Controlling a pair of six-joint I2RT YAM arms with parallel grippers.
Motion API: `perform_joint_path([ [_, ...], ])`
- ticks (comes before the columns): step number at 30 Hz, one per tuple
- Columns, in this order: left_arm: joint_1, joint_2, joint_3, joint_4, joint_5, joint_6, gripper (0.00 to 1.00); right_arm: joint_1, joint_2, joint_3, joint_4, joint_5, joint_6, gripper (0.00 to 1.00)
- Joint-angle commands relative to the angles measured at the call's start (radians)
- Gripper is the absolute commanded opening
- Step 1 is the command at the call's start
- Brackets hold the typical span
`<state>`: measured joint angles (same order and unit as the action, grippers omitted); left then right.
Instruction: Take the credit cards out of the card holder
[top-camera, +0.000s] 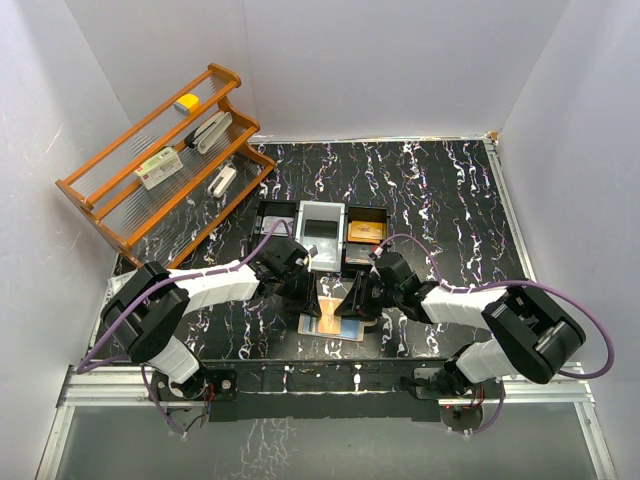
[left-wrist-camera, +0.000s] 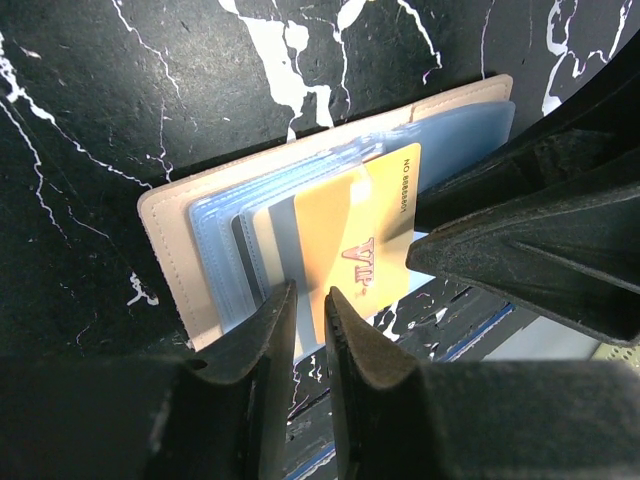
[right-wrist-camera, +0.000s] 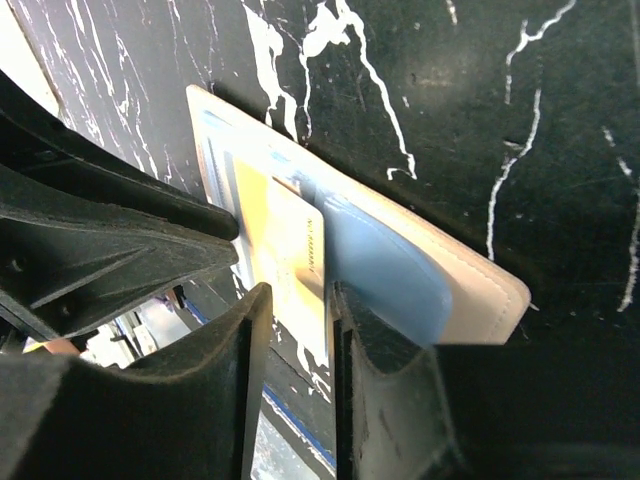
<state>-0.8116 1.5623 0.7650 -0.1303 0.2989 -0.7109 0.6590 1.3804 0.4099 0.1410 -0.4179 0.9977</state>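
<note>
The beige card holder lies open and flat near the table's front edge, its clear blue sleeves fanned out. An orange credit card sticks halfway out of a sleeve. A blue-grey card stays tucked beside it. My left gripper points down at the holder's near edge with a narrow gap between its jaws and that edge clamped. My right gripper straddles the orange card's free edge, open, with a gap on one side.
A black-and-grey three-compartment tray sits just behind the grippers, with an orange card in its right compartment. A wooden rack with small items stands at the back left. White walls enclose the table, and its front edge is close to the holder.
</note>
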Motion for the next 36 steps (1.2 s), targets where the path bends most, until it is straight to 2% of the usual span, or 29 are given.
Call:
perform_joint_path([
  [1,-0.007,0.017,-0.045,-0.103,-0.046,0.012,0.18,-0.003,-0.023,-0.052,0.099,0.015,0.012,0.26],
  [7,-0.005,0.007,-0.049,-0.115,-0.050,0.022,0.18,-0.002,-0.005,-0.127,0.211,0.001,0.041,0.26],
  [10,-0.007,0.009,-0.048,-0.121,-0.051,0.024,0.17,-0.003,-0.005,-0.158,0.315,-0.022,0.059,0.22],
  [14,-0.008,-0.016,-0.061,-0.114,-0.065,0.022,0.17,-0.004,-0.030,-0.214,0.431,-0.013,0.084,0.22],
  [27,-0.007,-0.020,-0.085,-0.087,-0.044,0.003,0.17,-0.003,0.080,-0.151,0.453,-0.052,0.061,0.23],
  [33,-0.007,-0.027,-0.099,-0.083,-0.041,-0.004,0.17,-0.002,0.104,-0.150,0.520,-0.090,0.087,0.17],
  [36,-0.007,-0.032,-0.104,-0.076,-0.040,-0.007,0.17,-0.002,0.109,-0.140,0.493,-0.073,0.089,0.08],
])
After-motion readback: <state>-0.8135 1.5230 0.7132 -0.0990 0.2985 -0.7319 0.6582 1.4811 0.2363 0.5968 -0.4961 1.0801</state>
